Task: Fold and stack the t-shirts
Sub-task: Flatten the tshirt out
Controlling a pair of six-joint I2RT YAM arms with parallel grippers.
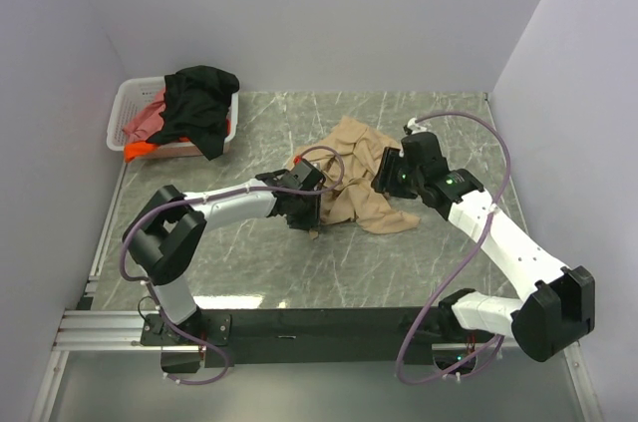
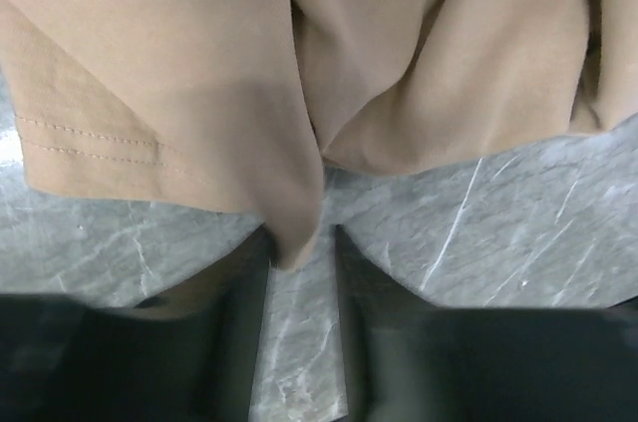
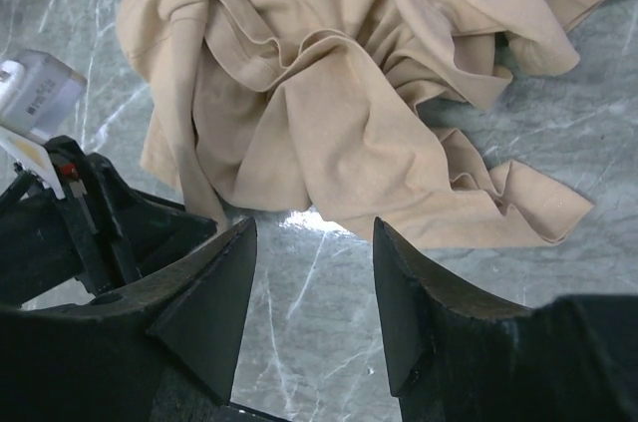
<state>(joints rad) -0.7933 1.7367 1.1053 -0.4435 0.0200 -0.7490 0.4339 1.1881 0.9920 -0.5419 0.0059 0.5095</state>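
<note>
Tan shirt [image 1: 351, 179] reached from both sides, lying crumpled.
Its fold is pinched by the left gripper [image 2: 299, 252]; the right gripper [image 3: 311, 272] is held partly open.

This looks like a robotics lab test cell, not a home. Plain pale walls [image 1: 299, 13] box in a grey marble-patterned table [image 1: 299, 272] on three sides. Two white-and-black arms are bolted to a black beam [image 1: 319, 322] on aluminium rails [image 1: 100, 327] at the near edge, with purple cables [image 1: 459, 272] looping loose. A white lattice basket [image 1: 125, 113] of crumpled clothes sits in the far left corner.
</note>
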